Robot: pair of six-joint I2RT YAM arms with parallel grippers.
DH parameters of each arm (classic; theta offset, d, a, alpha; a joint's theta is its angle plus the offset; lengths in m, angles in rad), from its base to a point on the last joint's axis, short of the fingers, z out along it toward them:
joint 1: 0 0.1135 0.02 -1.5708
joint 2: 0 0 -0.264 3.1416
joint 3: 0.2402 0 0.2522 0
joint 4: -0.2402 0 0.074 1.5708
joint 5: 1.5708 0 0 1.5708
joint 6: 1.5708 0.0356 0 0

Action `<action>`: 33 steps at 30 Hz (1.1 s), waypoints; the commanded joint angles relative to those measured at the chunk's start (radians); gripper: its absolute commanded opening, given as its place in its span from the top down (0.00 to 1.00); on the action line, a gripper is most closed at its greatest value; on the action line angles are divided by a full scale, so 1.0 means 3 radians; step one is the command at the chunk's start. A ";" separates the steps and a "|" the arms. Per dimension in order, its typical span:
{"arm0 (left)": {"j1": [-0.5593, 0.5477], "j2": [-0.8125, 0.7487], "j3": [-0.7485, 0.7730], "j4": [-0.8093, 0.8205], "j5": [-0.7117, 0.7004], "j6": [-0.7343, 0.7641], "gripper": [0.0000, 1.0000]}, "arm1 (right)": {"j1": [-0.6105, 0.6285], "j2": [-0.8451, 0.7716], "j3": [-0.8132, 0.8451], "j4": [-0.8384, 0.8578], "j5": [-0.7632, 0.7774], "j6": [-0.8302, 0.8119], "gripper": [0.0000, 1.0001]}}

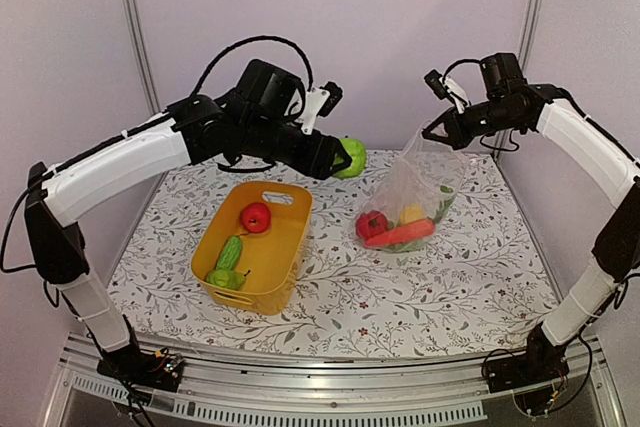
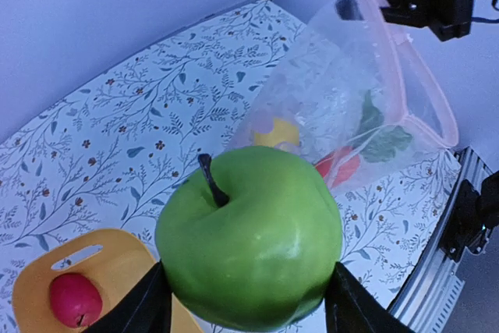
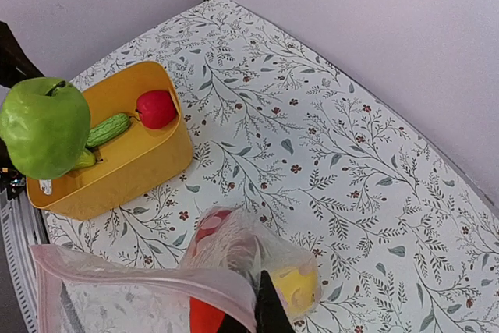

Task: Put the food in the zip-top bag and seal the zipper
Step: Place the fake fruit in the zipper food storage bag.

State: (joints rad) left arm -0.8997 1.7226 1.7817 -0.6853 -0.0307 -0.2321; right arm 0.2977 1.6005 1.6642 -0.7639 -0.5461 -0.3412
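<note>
My left gripper [image 1: 345, 159] is shut on a green apple [image 1: 351, 158], held in the air between the yellow basket and the bag; the apple fills the left wrist view [image 2: 249, 239]. My right gripper [image 1: 432, 133] is shut on the upper edge of the clear zip-top bag [image 1: 415, 187] and holds its mouth up and open. The pinkish zipper [image 2: 413, 68] runs along the mouth, also in the right wrist view [image 3: 148, 267]. Inside the bag lie a red tomato [image 1: 371, 223], a yellow lemon [image 1: 411, 213] and an orange carrot [image 1: 402, 234] with green top.
The yellow basket [image 1: 285, 247] stands left of centre on the flowered tablecloth, holding a red apple [image 1: 255, 217] and a green cucumber and another green piece of food with a stem. The table's back wall and metal posts are close behind both grippers.
</note>
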 commanded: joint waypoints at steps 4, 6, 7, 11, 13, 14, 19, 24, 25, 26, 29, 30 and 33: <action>-0.0511 -0.0250 -0.0337 0.1233 0.0379 0.0415 0.51 | 0.0076 0.0181 0.0341 -0.0165 0.0267 0.0021 1.00; -0.0576 -0.0208 -0.0288 0.1307 0.0382 0.0428 0.50 | 0.0076 0.0232 0.0512 -0.0179 0.0429 0.0040 1.00; -0.0597 -0.0176 -0.0258 0.1318 0.0388 0.0433 0.50 | 0.0076 0.0254 0.0571 -0.0175 0.0507 0.0047 1.00; -0.0637 -0.0062 -0.0161 0.1361 0.0385 0.0445 0.50 | 0.0076 0.0282 0.0757 -0.0164 0.0694 0.0096 1.00; -0.0645 -0.0004 -0.0133 0.1410 0.0338 0.0418 0.50 | 0.0074 0.0289 0.0770 -0.0168 0.0674 0.0119 1.00; -0.0643 0.0012 -0.0126 0.1441 0.0296 0.0394 0.50 | 0.0075 0.0292 0.0757 -0.0174 0.0628 0.0123 1.00; -0.0642 0.0139 -0.0126 0.1578 0.0064 0.0290 0.49 | 0.0078 0.0322 0.0526 -0.0165 0.0379 0.0134 1.00; -0.0645 0.0338 -0.0031 0.1586 -0.0083 0.0173 0.48 | 0.0083 0.0369 0.0365 -0.0182 0.0195 0.0163 1.00; -0.0647 0.0384 0.0002 0.1575 -0.0089 0.0155 0.48 | 0.0084 0.0371 0.0351 -0.0181 0.0179 0.0165 1.00; -0.0645 0.0426 0.0031 0.1568 -0.0098 0.0133 0.48 | 0.0086 0.0371 0.0340 -0.0184 0.0166 0.0170 1.00; -0.0645 0.0536 0.0101 0.1573 -0.0136 0.0062 0.49 | 0.0090 0.0367 0.0321 -0.0185 0.0156 0.0180 1.00; -0.0645 0.0570 0.0137 0.1571 -0.0157 0.0042 0.49 | 0.0090 0.0363 0.0308 -0.0177 0.0161 0.0195 1.00; -0.0645 0.0669 0.0220 0.1552 -0.0251 0.0001 0.49 | 0.0087 0.0350 0.0297 -0.0176 0.0150 0.0211 1.00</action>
State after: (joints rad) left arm -1.0885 1.8923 1.7924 -0.2302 -0.0605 -0.1997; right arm 0.3199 1.7142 1.7672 -0.8196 -0.4751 -0.2966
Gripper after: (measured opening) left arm 0.607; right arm 0.003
